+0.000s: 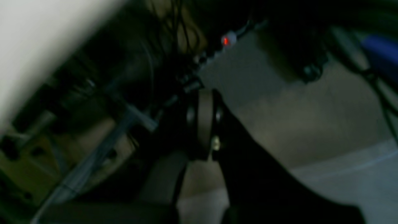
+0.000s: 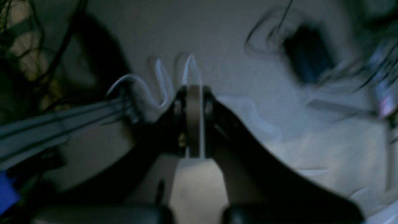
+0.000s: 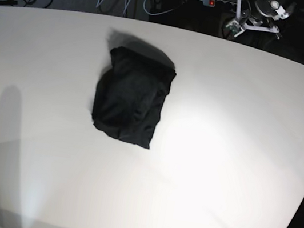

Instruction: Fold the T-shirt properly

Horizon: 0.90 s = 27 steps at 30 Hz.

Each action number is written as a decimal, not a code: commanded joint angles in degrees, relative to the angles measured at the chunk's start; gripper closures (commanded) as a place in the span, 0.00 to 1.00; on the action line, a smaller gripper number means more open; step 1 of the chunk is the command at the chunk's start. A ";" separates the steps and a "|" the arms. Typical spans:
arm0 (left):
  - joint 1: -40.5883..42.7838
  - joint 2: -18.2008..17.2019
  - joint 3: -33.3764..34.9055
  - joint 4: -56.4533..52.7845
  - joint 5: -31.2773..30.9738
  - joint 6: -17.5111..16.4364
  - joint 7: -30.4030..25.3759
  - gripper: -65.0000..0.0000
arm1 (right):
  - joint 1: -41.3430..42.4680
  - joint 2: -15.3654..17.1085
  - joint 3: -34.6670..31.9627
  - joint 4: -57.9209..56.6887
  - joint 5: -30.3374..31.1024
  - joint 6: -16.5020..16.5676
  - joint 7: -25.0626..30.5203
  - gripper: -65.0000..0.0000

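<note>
One black T-shirt (image 3: 131, 96) folded into a small packet, one white counter (image 3: 220, 159) beneath it, two pincers, left pincer (image 1: 202, 124) and right pincer (image 2: 193, 121), one in each wrist view
</note>
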 commanded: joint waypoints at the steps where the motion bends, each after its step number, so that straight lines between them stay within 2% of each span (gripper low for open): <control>1: 0.82 -0.14 -0.15 -1.89 0.54 0.01 -1.37 1.00 | 0.03 0.52 0.92 -1.50 0.87 0.12 2.97 1.00; 5: 0.91 -0.22 -0.15 -12.35 0.89 0.36 -9.01 1.00 | 1.79 0.52 3.65 -9.14 -0.27 0.12 8.42 1.00; 9: -3.49 -0.22 -1.47 -26.77 0.89 0.54 -13.59 1.00 | 5.75 1.65 6.72 -15.91 -9.06 0.12 9.74 1.00; 12: -9.91 -0.14 -5.43 -40.13 0.89 0.54 -16.40 1.00 | 9.18 4.82 7.34 -22.86 -17.15 0.12 9.74 1.00; 16: -19.14 -0.14 -9.91 -58.59 0.89 0.89 -21.59 1.00 | 13.66 9.39 7.25 -33.06 -24.80 0.12 9.83 1.00; 19: -26.26 -0.66 -11.84 -74.15 0.89 7.84 -27.56 1.00 | 16.91 12.55 7.25 -41.76 -31.31 -7.13 9.83 1.00; 21: -30.65 -1.28 -11.58 -84.26 0.89 13.90 -33.19 1.00 | 19.73 14.93 7.25 -48.35 -37.11 -13.99 9.57 1.00; 23: -34.26 -2.07 -11.58 -93.05 0.89 18.56 -39.26 1.00 | 21.66 16.77 7.25 -55.30 -42.73 -22.25 9.74 1.00; 25: -36.37 -2.07 -11.67 -97.84 0.89 21.73 -43.21 1.00 | 23.16 17.56 7.25 -59.34 -46.51 -29.02 9.74 1.00; 27: -38.74 -1.98 -11.76 -97.84 0.71 25.59 -44.71 1.00 | 24.74 17.74 7.25 -61.54 -50.91 -34.65 9.39 1.00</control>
